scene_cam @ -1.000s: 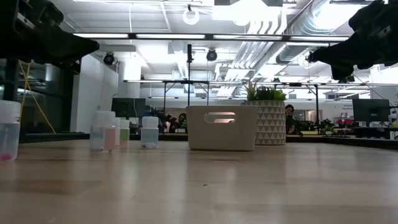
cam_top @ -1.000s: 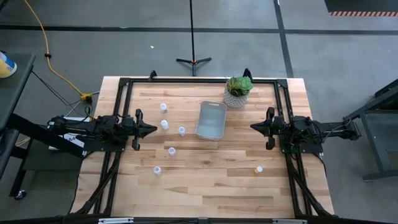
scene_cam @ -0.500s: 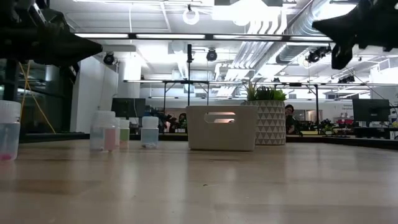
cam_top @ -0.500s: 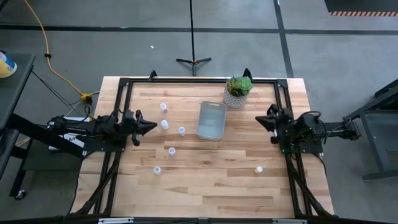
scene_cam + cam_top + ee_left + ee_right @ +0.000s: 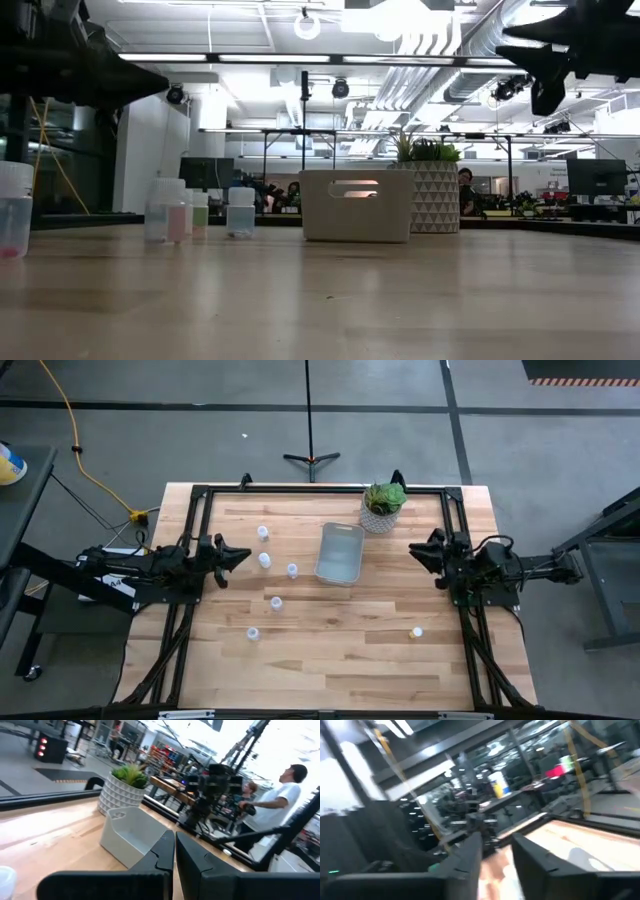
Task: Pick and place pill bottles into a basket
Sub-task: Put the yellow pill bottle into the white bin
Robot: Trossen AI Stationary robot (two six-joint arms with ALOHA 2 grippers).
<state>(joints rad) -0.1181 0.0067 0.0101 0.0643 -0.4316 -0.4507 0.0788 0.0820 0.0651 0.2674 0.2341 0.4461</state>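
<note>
Several small white pill bottles stand upright on the wooden table: three [image 5: 264,560] [image 5: 292,570] [image 5: 262,532] left of the basket, two [image 5: 276,603] [image 5: 253,632] nearer the front, and one [image 5: 416,631] at the right front. The light-grey basket [image 5: 340,553] stands at the table's middle; it also shows in the left wrist view [image 5: 132,832]. My left gripper [image 5: 246,554] hovers shut above the table's left side, pointing at the basket. My right gripper [image 5: 413,549] hovers open on the right, high above the table [image 5: 505,42], its fingers parted [image 5: 497,855] around nothing.
A white pot with a green plant [image 5: 383,506] stands just beyond the basket's far right corner. A black frame [image 5: 320,488] runs along the table's far and side edges. Bare wood spreads across the front half. A person [image 5: 280,795] stands beyond the table's right side.
My right gripper has risen and swung a little toward the table's far edge. My left gripper has swung slightly toward the far edge. Bottles and basket have stayed put.
</note>
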